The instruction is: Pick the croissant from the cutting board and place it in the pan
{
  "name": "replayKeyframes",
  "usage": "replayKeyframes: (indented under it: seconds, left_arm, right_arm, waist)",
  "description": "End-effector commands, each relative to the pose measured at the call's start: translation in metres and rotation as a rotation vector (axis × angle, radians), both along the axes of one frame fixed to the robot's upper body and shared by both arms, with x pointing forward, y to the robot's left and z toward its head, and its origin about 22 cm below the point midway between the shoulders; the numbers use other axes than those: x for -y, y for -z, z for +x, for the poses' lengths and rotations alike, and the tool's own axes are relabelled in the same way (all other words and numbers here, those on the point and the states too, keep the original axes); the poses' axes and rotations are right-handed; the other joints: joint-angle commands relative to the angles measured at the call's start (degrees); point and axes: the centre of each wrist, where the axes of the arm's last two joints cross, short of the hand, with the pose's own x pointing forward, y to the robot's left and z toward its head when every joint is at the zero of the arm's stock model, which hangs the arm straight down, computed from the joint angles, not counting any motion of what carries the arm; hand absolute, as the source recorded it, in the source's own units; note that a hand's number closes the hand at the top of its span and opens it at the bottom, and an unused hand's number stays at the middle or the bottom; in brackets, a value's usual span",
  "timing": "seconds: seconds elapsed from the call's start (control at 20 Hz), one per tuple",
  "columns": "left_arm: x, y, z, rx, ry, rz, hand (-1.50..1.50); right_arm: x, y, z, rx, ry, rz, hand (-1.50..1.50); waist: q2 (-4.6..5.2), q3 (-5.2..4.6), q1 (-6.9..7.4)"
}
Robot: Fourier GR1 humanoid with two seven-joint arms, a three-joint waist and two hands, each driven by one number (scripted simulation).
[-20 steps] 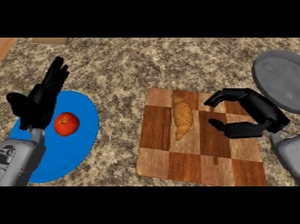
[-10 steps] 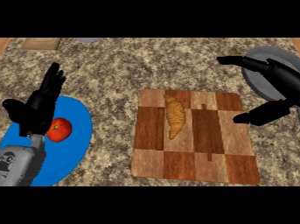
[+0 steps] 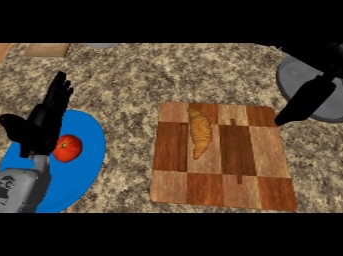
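A golden croissant (image 3: 200,136) lies lengthwise on the upper middle of the wooden checkered cutting board (image 3: 240,186). The grey pan (image 3: 335,107) sits at the counter's right edge, just past the board's upper right corner. My right hand (image 3: 307,97) hangs over the pan, open, with one dark finger slanting down toward the board's right corner; it holds nothing and is well apart from the croissant. Part of the pan is hidden by this hand. My left hand (image 3: 45,122) rests open, fingers up, at the left above a blue plate.
The blue plate (image 3: 85,175) at the left carries a red tomato (image 3: 68,148). Speckled stone counter surrounds the board. A strip of wood (image 3: 47,49) and a grey object (image 3: 100,45) show along the far edge.
My right hand has risen and swung right, from beside the croissant to above the pan, opening out. The croissant stays on the board. The left hand has barely moved.
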Motion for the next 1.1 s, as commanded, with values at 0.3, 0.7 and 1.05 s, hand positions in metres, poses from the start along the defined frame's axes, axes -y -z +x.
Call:
replayKeyframes:
  seconds: [0.3,0.7,1.05]
  left_arm:
    - [0.006,-0.008,0.015,0.02,0.002,0.005,0.0]
    - [-0.007,0.01,0.002,-0.028,-0.009,-0.007,0.0]
    - [-0.005,0.007,-0.006,-0.01,-0.005,0.006,0.0]
  right_arm:
    - [-0.088,-0.005,0.014,-0.005,-0.047,-0.085,-1.5]
    - [-0.124,0.023,-0.016,-0.112,-0.145,-0.06,-1.5]
    - [-0.121,0.054,-0.033,-0.132,-0.038,-0.175,-1.5]
  waist:
    - [0.26,0.04,-0.37]
    - [0.03,0.05,-1.01]
    - [-0.04,0.08,-1.03]
